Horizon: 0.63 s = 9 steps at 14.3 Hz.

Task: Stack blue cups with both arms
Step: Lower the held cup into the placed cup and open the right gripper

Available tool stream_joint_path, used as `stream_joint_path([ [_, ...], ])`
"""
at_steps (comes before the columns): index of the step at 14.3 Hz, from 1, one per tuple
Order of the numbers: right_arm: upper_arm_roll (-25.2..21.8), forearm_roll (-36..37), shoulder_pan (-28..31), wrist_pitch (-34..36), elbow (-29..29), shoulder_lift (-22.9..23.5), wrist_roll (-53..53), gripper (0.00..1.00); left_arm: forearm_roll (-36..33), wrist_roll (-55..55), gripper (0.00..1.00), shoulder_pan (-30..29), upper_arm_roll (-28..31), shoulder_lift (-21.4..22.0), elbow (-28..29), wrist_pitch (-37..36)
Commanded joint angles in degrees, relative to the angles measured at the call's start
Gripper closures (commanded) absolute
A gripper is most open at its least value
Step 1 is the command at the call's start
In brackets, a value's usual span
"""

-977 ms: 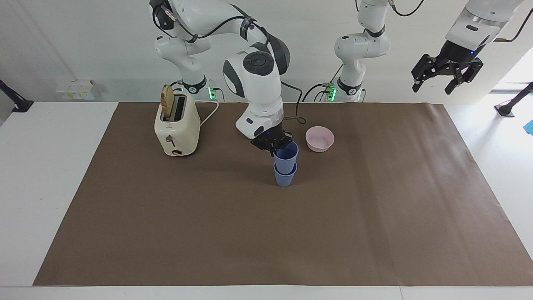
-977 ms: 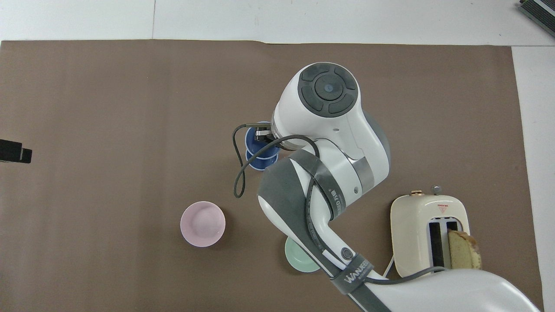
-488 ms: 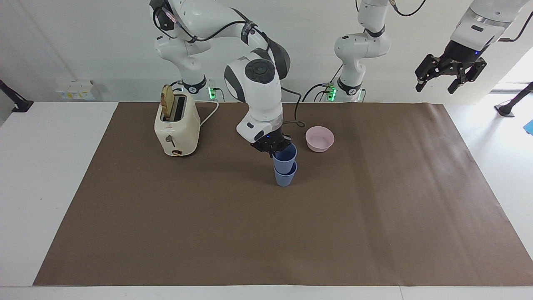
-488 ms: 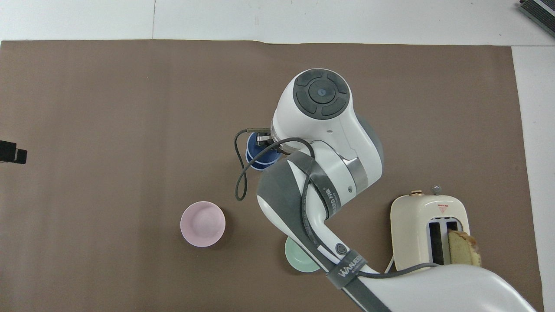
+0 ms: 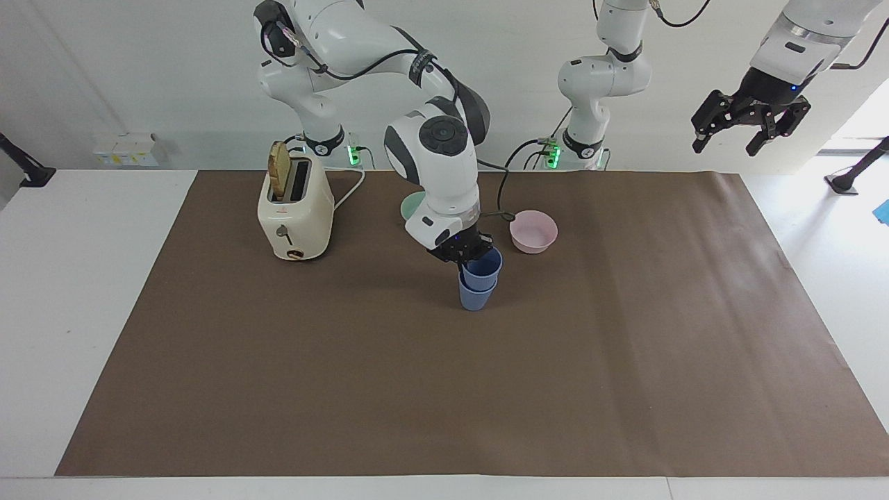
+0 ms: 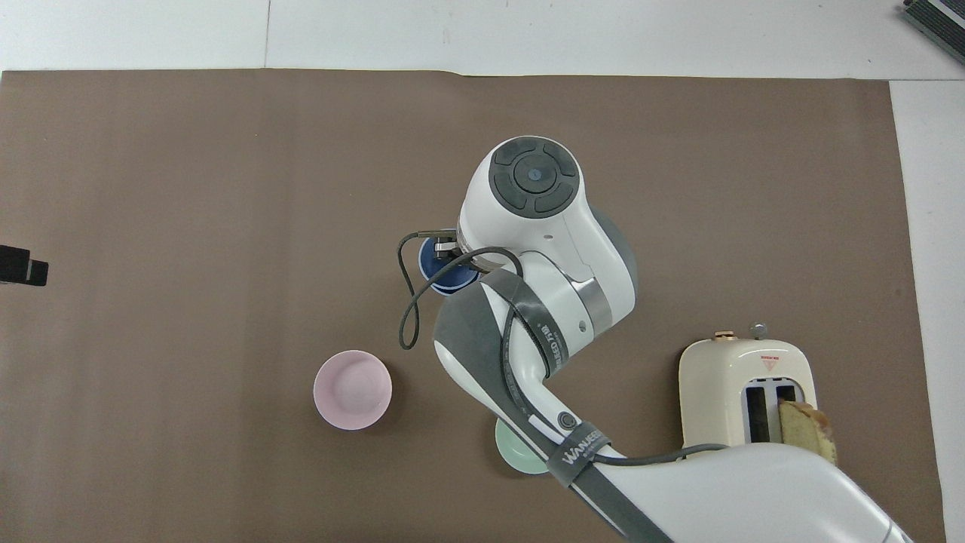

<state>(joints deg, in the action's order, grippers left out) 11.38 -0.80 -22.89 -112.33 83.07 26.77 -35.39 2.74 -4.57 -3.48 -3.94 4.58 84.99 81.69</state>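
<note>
We see matt plastic blue cups (image 5: 478, 279), a smooth brown paper sheet (image 5: 486, 389) over the bench, and a glossy cream toaster (image 5: 295, 212).

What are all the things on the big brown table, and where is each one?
blue cups: two, periwinkle blue, one nested in the other, mid-table
pink bowl: one, pale pink, nearer to the robots than the cups
green bowl: one, mint green, mostly hidden under the right arm, beside the pink bowl
toaster: one, cream, toward the right arm's end
bread slice: one, tan, standing in a toaster slot
brown mat: one, covering the table
right gripper: black, at the upper cup's rim
left gripper: black, open, raised, waiting
</note>
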Motion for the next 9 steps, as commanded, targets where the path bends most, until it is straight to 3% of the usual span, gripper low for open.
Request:
stream_joint_path([
  [1,0.3,-0.3,0.7,-1.0,1.1,-0.6,-1.2,0.38,-0.5,0.3,0.00,-0.1,-0.1,-0.4,-1.5,-1.4],
  [2,0.4,-0.3,0.7,-1.0,1.1,-0.7,-1.1,0.38,-0.5,0.3,0.00,-0.2,-0.1,-0.4,-1.5,-1.4],
  [3,0.3,0.2,0.7,-1.0,1.1,-0.7,-0.9,0.30,-0.5,0.3,0.00,-0.2,-0.1,-0.4,-1.5,-1.4],
  [5,0.3,0.9,0.6,-0.4,0.9,-0.7,-0.6,0.00,-0.5,0.3,0.00,-0.1,-0.1,-0.4,-1.5,-1.4],
  [9,-0.1,1.8,3.1,2.9,-0.6,-3.5,1.6,0.00,-0.5,0.3,0.00,-0.1,-0.1,-0.4,-1.5,-1.4],
])
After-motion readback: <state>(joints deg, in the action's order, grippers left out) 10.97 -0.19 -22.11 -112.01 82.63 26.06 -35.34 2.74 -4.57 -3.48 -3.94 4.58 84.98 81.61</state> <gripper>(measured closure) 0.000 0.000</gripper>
